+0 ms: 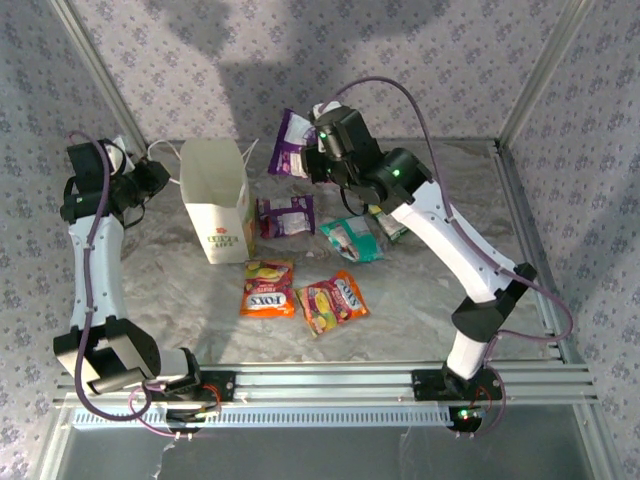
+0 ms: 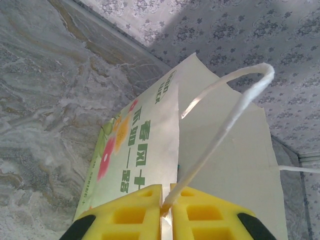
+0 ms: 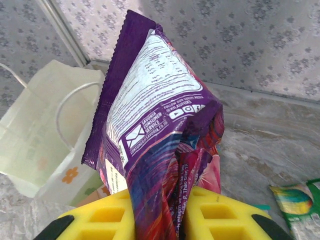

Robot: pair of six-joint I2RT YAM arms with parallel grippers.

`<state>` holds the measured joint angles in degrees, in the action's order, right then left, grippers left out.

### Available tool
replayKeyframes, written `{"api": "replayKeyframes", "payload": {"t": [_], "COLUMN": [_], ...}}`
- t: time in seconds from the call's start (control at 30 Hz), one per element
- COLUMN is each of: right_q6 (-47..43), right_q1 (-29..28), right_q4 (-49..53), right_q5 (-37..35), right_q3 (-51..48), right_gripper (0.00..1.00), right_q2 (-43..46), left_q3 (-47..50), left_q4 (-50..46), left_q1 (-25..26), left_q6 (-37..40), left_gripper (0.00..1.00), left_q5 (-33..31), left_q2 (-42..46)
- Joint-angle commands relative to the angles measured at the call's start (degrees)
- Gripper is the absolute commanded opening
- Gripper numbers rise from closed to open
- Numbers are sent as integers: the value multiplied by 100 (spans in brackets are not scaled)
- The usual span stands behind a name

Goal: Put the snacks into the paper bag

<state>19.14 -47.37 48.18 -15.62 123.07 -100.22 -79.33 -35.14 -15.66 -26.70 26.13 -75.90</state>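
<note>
Holding the purple packet [image 3: 155, 100] by one crumpled end, your right gripper [image 3: 162, 197] has its yellow fingers clamped tight on the foil. In the overhead view the packet hangs in the air near the far edge of the tabletop [image 1: 420, 330], just right of the paper bag [image 1: 215, 200] and not yet over its open mouth. Treat the packet as light, thin and slick. The film has already creased where you pinch it, so it will probably flop and could slide out if you swing fast. A grip on the flat sealed end should hold better than one on the puffed middle. Your left gripper [image 2: 166, 192] is closed on the bag's white cord handle [image 2: 240, 100], pulling it out toward the left edge. The bag stands upright on the far-left part of the tabletop. It looks like thin, stiff paper with nothing heavy in it, so expect it to tip or skid if the packet catches the rim, and drop the packet in from above. Another purple-and-white packet [image 1: 285, 215] lies just right of the bag's base. The teal packets [image 1: 352, 240] lie further right, beneath your right arm. The two orange FOX'S packets [image 1: 267, 288] sit side by side in the middle, toward the near edge. All of these lie flat, so you will likely need to catch a crimped edge.
</note>
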Motion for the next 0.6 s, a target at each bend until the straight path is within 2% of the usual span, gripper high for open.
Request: {"api": "replayKeyframes", "payload": {"t": [0.0,0.57], "right_q6": [-171,-156], "right_q1": [-107,-429], "right_q4": [-308,-878], "right_q5": [115,955], "right_q3": [410,1185], "right_gripper": [24,24], "right_q2": [-70,-513], "left_q3": [-36,-26], "left_q4": [-2,-40], "left_q1": [-50,-66], "left_q6": [-70,-72], "left_gripper": [14,14], "left_q5": [24,50], "left_q2": [-26,-21]}}
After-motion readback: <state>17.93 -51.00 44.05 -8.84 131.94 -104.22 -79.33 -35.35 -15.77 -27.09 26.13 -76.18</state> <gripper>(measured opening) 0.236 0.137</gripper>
